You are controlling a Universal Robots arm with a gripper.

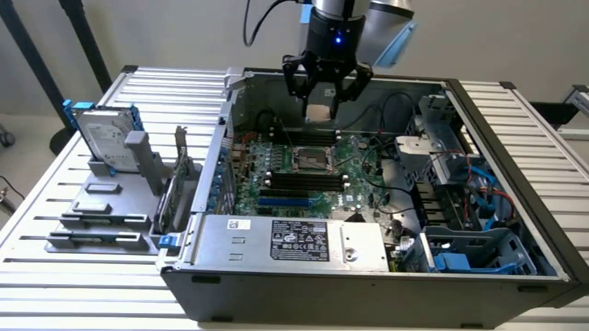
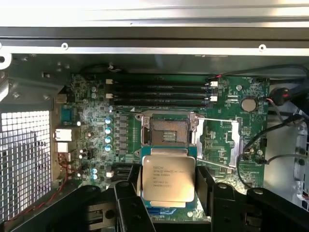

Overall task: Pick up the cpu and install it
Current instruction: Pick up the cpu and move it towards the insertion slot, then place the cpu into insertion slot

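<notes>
My gripper (image 1: 319, 109) hangs above the open computer case, shut on the cpu (image 1: 318, 112), a small flat square chip with a silvery-grey top. In the wrist view the cpu (image 2: 167, 180) sits flat between the black fingers (image 2: 129, 205), its printed lid facing the camera. Below it lies the green motherboard (image 1: 304, 172) with its metal-framed square socket (image 1: 311, 159), open and bare. The socket (image 2: 169, 129) appears just beyond the chip in the wrist view, its metal lever (image 2: 217, 120) swung out to the side.
The case (image 1: 515, 138) has high walls all round, with cables and a drive cage at the exterior view's right. A silver power supply (image 1: 285, 241) lies along the near side. A hard drive with blue rails (image 1: 103, 134) stands on a grey rack outside the case.
</notes>
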